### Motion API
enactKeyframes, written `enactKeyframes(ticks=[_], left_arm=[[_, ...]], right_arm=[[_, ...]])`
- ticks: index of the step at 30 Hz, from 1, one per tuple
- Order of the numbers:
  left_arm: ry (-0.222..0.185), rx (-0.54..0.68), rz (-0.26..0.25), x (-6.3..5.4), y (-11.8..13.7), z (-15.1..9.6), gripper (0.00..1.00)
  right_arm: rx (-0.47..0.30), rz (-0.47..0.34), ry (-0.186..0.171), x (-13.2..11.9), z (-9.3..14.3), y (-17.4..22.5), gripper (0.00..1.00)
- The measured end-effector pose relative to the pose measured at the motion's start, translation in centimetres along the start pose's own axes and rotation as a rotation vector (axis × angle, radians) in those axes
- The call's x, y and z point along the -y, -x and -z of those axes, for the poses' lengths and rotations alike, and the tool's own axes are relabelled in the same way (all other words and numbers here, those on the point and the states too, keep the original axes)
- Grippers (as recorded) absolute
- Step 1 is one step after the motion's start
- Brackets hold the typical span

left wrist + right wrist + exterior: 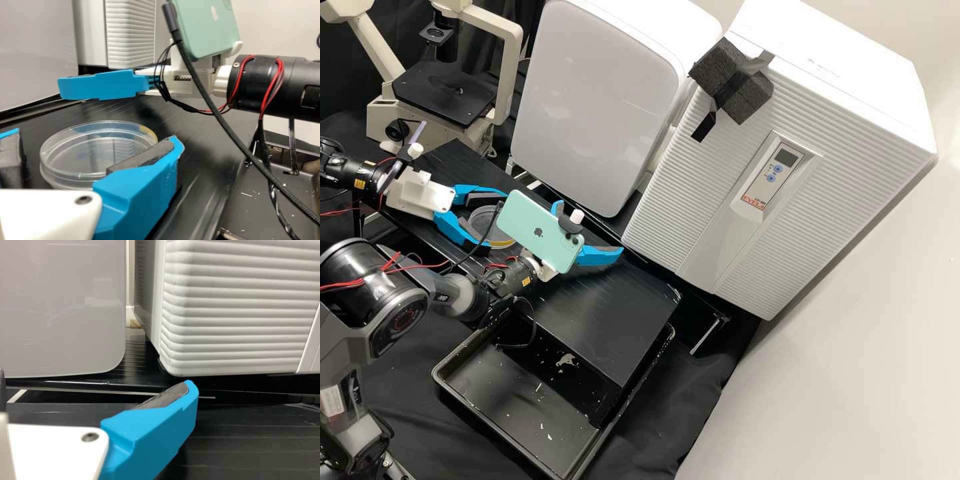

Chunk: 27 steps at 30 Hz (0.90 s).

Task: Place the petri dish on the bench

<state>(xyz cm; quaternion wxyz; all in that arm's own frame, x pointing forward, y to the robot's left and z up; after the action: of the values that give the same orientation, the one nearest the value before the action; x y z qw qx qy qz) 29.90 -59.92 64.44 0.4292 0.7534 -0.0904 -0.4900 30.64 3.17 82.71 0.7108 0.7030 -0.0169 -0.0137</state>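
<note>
In the high view my left gripper point(492, 221) stands open around the clear round petri dish point(495, 235), which lies flat on the black bench point(607, 313). The left wrist view has the dish point(95, 152) between the open fingers of my left gripper point(97, 145); one dark pad overlaps its near edge, and a gap shows beside the other. A yellowish patch marks the dish's rim. To the right of the dish in the high view, my right gripper point(592, 230) is open with nothing between its fingers. The right wrist view shows this gripper point(95, 390) over the bench, facing the white appliances.
Two white appliances point(607, 93) point(780, 167) line the bench's back. A microscope point(443, 93) stands at the back left. A black tray point(513, 400) is in front, and a phone point(537, 230) is mounted on the right wrist. A dark cable point(220, 120) hangs beside it.
</note>
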Motion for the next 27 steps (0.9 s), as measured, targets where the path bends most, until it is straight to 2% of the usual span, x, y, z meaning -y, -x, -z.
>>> enactKeyframes(ticks=[5,9,14,17,20,25,27], left_arm=[[0.022,-0.005,-0.006,0.0,0.9,0.2,1.00],[0.067,0.002,-0.041,-0.2,2.5,0.4,1.00],[0.081,0.020,-0.067,0.3,4.7,0.3,1.00],[0.028,-0.002,-0.068,1.2,6.2,0.1,1.00],[-0.066,-0.050,-0.077,1.6,7.8,0.0,1.00],[-0.181,-0.199,-0.130,1.4,10.3,-0.1,1.00],[-0.207,-0.263,-0.147,1.3,11.0,0.0,1.00]], right_arm=[[0.000,0.000,0.000,0.0,0.0,0.0,1.00],[0.000,0.000,0.000,0.0,0.0,0.0,1.00],[0.000,0.000,0.000,0.0,0.0,0.0,1.00],[0.000,0.000,0.000,0.0,0.0,0.0,1.00],[0.000,0.000,0.000,0.0,0.0,0.0,1.00],[0.000,0.000,0.000,0.0,0.0,0.0,1.00],[0.000,0.000,0.000,0.0,0.0,0.0,1.00]])
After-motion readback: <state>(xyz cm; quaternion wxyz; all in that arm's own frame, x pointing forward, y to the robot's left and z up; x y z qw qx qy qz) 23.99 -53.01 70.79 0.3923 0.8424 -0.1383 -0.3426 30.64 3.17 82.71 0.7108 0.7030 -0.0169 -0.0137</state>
